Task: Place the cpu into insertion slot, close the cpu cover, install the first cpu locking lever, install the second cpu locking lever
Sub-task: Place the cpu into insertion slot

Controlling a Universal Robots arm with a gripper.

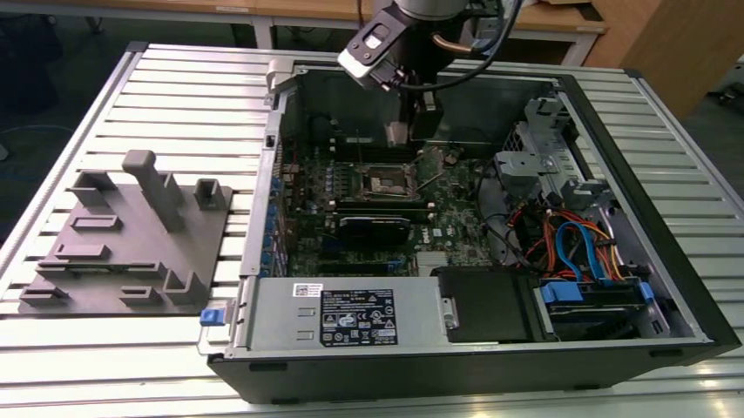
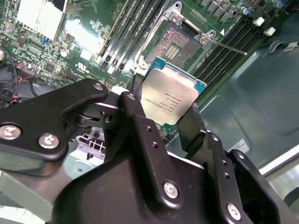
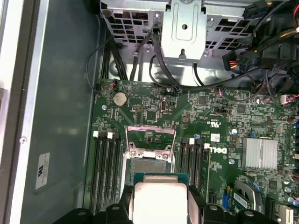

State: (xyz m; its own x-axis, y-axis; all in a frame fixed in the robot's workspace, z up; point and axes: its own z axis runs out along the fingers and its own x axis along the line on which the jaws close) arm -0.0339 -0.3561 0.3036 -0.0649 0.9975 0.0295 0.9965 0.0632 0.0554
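Observation:
My gripper (image 1: 402, 131) hangs inside the open computer case, shut on the cpu (image 2: 170, 98), a pale silver square chip with a green edge. Black fingers (image 2: 191, 123) clamp two opposite sides of the chip. The cpu (image 3: 159, 198) is tilted and hovers close above and slightly to one side of the insertion slot (image 3: 148, 163), apart from it. The slot (image 2: 175, 44) lies bare, its contact field showing. Behind the slot the cpu cover (image 3: 150, 134) stands raised open. A thin locking lever (image 2: 229, 46) sticks out beside the socket (image 1: 384, 181).
Rows of memory slots (image 2: 131, 32) flank the socket on both sides. A finned heatsink (image 3: 259, 153), a drive cage with cables (image 1: 581, 252) and the power supply (image 1: 348, 318) fill the case. A grey fixture plate (image 1: 128, 244) lies on the table at the exterior view's left.

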